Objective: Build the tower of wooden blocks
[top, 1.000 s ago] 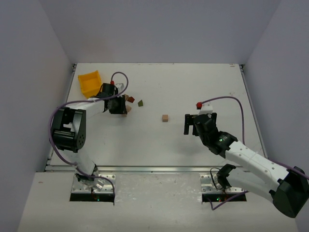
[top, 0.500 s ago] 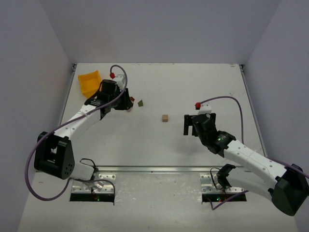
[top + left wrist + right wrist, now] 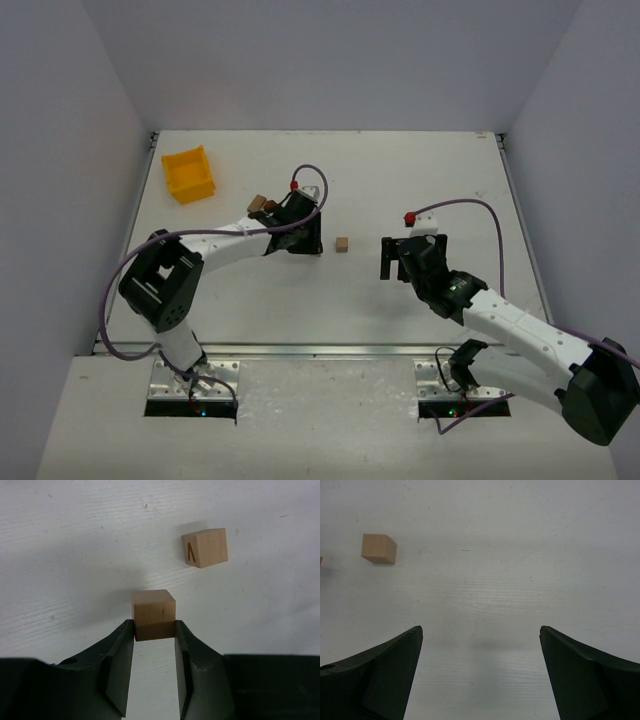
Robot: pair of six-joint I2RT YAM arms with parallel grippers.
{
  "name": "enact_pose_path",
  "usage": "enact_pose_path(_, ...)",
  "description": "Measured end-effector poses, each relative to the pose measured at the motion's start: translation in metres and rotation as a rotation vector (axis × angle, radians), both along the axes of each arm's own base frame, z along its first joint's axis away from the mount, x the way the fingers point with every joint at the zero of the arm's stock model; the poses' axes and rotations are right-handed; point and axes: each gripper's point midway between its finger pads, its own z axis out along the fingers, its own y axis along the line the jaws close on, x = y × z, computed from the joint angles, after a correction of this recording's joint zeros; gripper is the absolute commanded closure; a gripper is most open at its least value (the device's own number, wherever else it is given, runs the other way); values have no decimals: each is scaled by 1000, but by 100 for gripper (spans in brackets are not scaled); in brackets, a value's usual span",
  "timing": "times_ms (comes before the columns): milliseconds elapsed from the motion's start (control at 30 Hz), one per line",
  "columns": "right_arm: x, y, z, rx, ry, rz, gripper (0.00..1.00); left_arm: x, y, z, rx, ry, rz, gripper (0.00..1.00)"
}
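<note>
A lone tan wooden block lies on the white table near the middle. It shows with a burnt mark in the left wrist view and at the upper left of the right wrist view. My left gripper is shut on a second plain tan block, held at the fingertips just left of the lone block and apart from it. My right gripper is open and empty, to the right of the lone block. No stacked tower shows.
A yellow plastic bin stands at the far left. A few loose blocks, tan and darker, lie behind my left arm. The table's walls close in the back and both sides.
My left arm has swung right from the loose blocks near the bin to just left of the lone block, carrying the tan block. The right arm has not moved.
</note>
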Motion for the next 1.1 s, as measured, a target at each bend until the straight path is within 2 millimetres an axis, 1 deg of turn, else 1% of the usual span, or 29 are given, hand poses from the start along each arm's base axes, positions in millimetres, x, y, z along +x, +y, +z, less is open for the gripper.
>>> enact_pose_path(67, 0, -1, 0, -4, 0, -4, 1, 0, -7, 0, -7, 0, 10, 100)
enact_pose_path(133, 1, -2, -1, -9, -1, -9, 1, 5, -11, 2, -16, -10, 27, 100)
enact_pose_path(267, 1, -3, -3, -19, 4, -15, 1, 17, -13, 4, -21, -39, 71, 100)
enact_pose_path(400, 1, -3, -7, -28, 16, -14, 1, 23, -16, -4, -23, -42, 87, 100)
enact_pose_path(500, 1, -3, -8, -30, 18, -14, 1, 23, -19, -16, -22, -25, 84, 100)
enact_pose_path(600, 0, -3, -8, -31, 19, -14, 1, 23, -21, -22, -23, -13, 80, 100)
enact_pose_path(767, 1, -3, -8, -32, 20, -14, 1, 26, -26, -23, -35, -14, 77, 100)
enact_pose_path(900, 0, -3, -9, -34, 23, -13, 1, 31, -34, -23, -52, -20, 69, 100)
enact_pose_path(1100, 0, -3, -10, -36, 26, -13, 1, 29, -38, -29, -61, -4, 60, 100)
